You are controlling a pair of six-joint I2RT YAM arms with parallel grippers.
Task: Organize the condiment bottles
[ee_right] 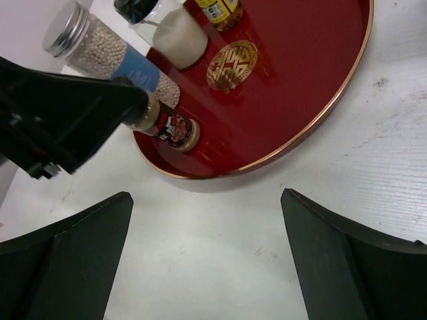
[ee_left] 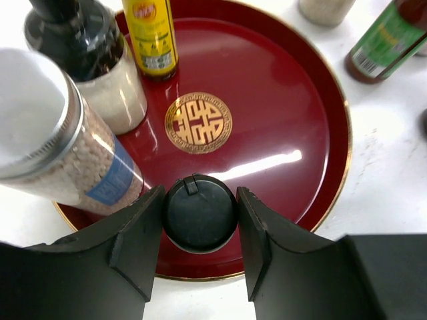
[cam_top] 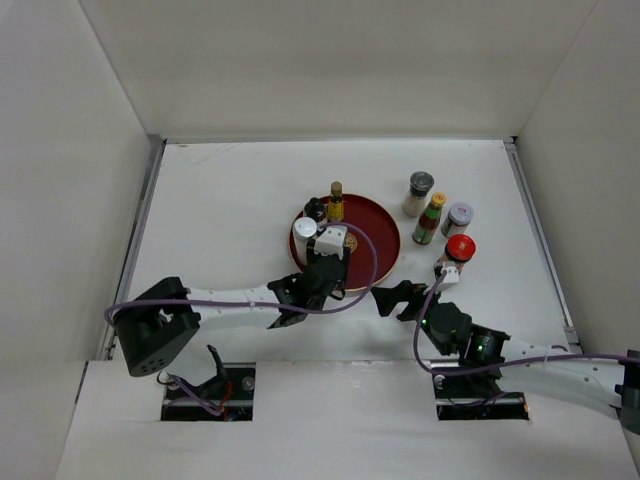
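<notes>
1 black-capped bottle (ee_left: 200,212), clenched by the left end effector (ee_left: 200,200) — set it upright inside the tray (ee_left: 287,87), at frame bottom. Opposite, the right end effector (ee_right: 205,195) hangs released.

Round tray (ee_left: 287,93): deep glossy red, thin gold rim, gold lattice-style emblem (ee_left: 198,122) at ctr. Blk-cap bottle (ee_left: 200,213): plain matte blk lid; rt wrist view shows red/blk label w/ white lettering, tan fill. Silver-cap jar (ee_left: 63,143): white beads, blue label. Yellow-label bottle (ee_left: 153,37): yellow w/ orange-red logo. Blk-top jar (ee_left: 120,100): white fill. Green-label bottle (ee_left: 383,40): dark brown body. Red-cap bottle (cam_top: 460,246): bright red lid. Grey-cap jar (cam_top: 421,184): beige fill. Table (cam_top: 220,200): white.
</notes>
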